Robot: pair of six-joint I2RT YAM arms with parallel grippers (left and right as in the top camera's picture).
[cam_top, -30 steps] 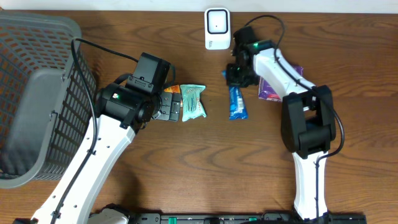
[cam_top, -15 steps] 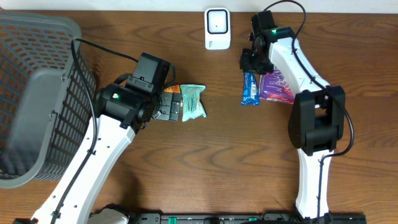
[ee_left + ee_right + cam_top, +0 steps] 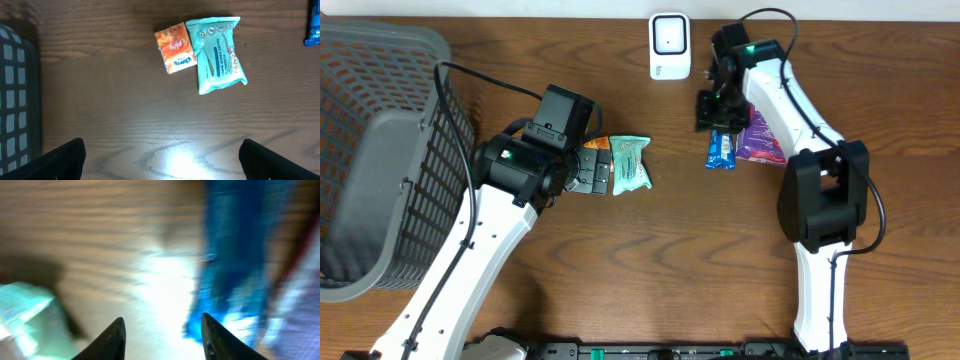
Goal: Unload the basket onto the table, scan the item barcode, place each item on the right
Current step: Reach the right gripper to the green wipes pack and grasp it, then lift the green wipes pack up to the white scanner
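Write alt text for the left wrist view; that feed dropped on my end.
An orange tissue pack and a teal wipes pack lie side by side on the wooden table, beyond the left gripper, whose open fingers frame bare wood and hold nothing. A grey basket shows at the left edge, and a blue wrapper at the top right.

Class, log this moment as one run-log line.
left tool open, hovering near wipes | right tool open, empty, by blue bar | blue bar lying beside purple packet

Bar (image 3: 721, 151) beside pouch (image 3: 766, 143) (scanner (image 3: 669, 45) behind them).
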